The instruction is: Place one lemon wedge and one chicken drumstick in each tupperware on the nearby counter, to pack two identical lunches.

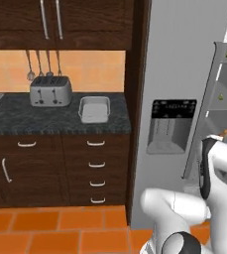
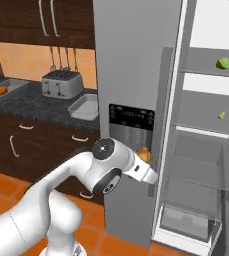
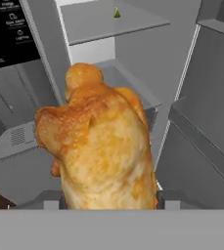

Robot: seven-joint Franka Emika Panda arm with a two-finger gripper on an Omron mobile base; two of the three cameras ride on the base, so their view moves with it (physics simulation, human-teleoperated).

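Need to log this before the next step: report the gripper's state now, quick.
Gripper: fingers closed on a chicken drumstick, held in front of the open fridge.

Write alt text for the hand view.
A golden-brown chicken drumstick sits held in the gripper, close to the camera. Behind it stands the open grey fridge, with a small lemon wedge on an upper shelf.
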